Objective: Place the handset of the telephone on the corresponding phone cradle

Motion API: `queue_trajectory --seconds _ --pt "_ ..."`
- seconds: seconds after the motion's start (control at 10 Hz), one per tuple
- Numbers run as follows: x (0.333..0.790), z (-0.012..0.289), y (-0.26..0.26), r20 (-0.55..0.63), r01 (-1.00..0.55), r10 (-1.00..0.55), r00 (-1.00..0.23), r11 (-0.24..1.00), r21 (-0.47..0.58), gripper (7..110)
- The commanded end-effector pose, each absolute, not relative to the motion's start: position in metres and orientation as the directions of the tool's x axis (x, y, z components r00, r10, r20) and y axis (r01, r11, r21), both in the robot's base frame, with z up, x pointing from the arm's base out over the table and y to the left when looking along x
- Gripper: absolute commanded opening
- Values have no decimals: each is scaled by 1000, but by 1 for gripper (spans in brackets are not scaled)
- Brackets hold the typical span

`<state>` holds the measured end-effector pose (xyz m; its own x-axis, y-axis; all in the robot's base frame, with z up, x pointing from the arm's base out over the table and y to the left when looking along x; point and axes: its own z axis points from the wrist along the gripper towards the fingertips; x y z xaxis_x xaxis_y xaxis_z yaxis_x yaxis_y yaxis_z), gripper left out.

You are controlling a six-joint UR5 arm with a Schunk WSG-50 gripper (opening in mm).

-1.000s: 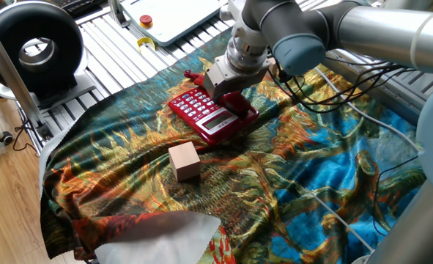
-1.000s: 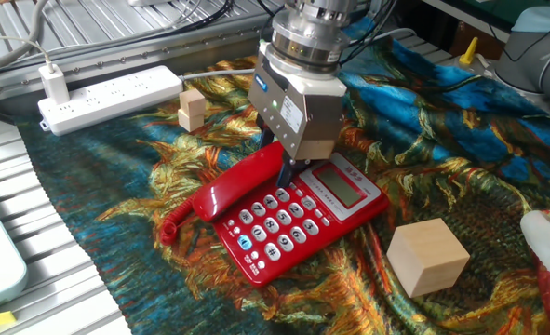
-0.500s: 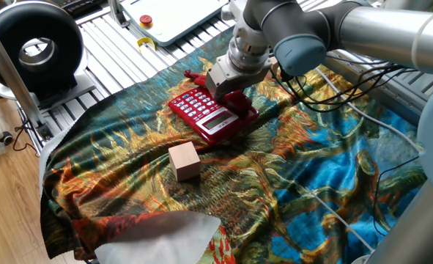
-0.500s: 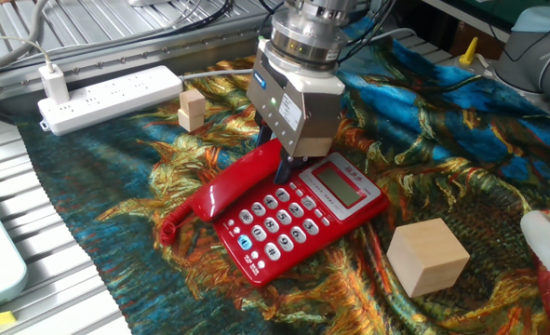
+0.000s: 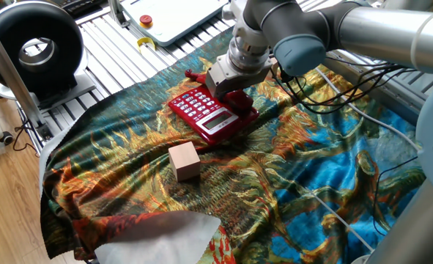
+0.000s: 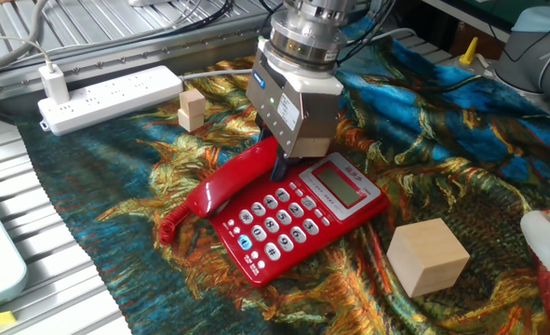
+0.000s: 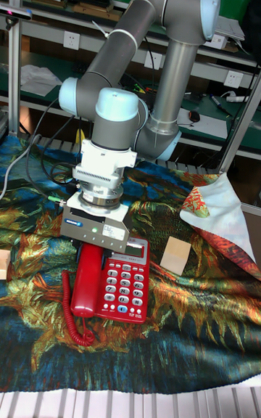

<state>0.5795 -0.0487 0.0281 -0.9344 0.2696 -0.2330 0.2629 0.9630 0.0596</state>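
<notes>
Resting along the button-free edge of the telephone (image 6: 298, 219), the handset (image 6: 230, 184) appears tilted, its free end slightly raised at about eight o'clock of the keypad, while the far end sits under the gripper (image 6: 276, 169). That suggests it is being lined up with the phone cradle (image 7: 85, 281) rather than fully seated; whether it touches the recess I cannot tell. One dark finger (image 6: 280, 166) shows against the handset's side; the other is hidden, so the grip looks like a pinch on the handset, though not certainly.

From the tall fixed view the coiled cord (image 7: 75, 320) loops out at six o'clock, and handset and base look parallel. Seen from the other side, the wooden cube (image 5: 184, 160) stands well apart at seven o'clock, out of the way on the patterned cloth (image 5: 311, 183).
</notes>
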Motion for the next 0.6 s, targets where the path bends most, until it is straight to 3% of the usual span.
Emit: queue_trajectory --seconds 0.0,0.1,0.2,0.5 --pt "581 29 -45 -225 292 304 -926 953 86 22" --pt "581 30 -44 -226 285 298 -928 954 90 22" --pt "580 31 -44 -221 281 294 -930 956 89 44" --pt "577 34 -46 -224 226 239 -945 971 82 44"
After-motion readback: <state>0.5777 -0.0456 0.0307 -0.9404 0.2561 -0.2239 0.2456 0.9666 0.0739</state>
